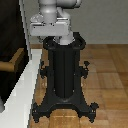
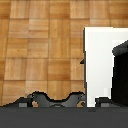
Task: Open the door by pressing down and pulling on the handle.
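Exterior view: my arm (image 1: 57, 7) comes in from the top, hanging over my black stand (image 1: 64, 75) on the wood floor (image 1: 107, 85).
Door: dark panel (image 1: 9, 50) at the exterior view's left edge, with its pale frame (image 1: 27, 80) running down beside my stand.
Handle: tan bent lever (image 1: 14, 61) sticking out of the dark panel, about mid-height in the shot, well apart from my arm.
Pincer: honestly can't make out the fingers in either shot, so I can't tell if they're apart or together. Nothing of mine is touching the handle.
Wrist view: mostly wood floor (image 2: 40, 50), a white slab (image 2: 100, 65) with something black (image 2: 121, 70) on it, and dark feet of the stand (image 2: 55, 102) along the low edge.
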Motion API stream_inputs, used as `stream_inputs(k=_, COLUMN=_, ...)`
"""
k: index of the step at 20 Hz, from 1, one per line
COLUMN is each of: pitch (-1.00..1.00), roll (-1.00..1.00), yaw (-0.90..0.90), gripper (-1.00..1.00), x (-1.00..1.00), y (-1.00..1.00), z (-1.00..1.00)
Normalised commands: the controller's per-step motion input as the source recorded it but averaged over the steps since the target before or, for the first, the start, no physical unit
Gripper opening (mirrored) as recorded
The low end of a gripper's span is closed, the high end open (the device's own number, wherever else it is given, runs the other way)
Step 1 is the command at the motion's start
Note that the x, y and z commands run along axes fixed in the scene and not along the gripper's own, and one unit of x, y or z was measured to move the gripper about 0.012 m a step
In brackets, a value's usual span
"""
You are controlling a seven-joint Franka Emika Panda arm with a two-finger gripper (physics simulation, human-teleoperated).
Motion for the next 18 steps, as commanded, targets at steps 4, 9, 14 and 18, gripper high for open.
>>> stream_inputs(k=4, pitch=0.00, roll=0.00, yaw=0.00, gripper=1.00, x=0.00, y=-0.75, z=0.00)
stream_inputs(k=9, pitch=0.00, roll=0.00, yaw=0.00, gripper=1.00, x=0.00, y=-0.60, z=0.00)
stream_inputs(k=14, pitch=0.00, roll=0.00, yaw=0.00, gripper=1.00, x=0.00, y=-0.60, z=0.00)
stream_inputs(k=18, pitch=0.00, roll=0.00, yaw=-0.04, gripper=1.00, x=0.00, y=-0.75, z=0.00)
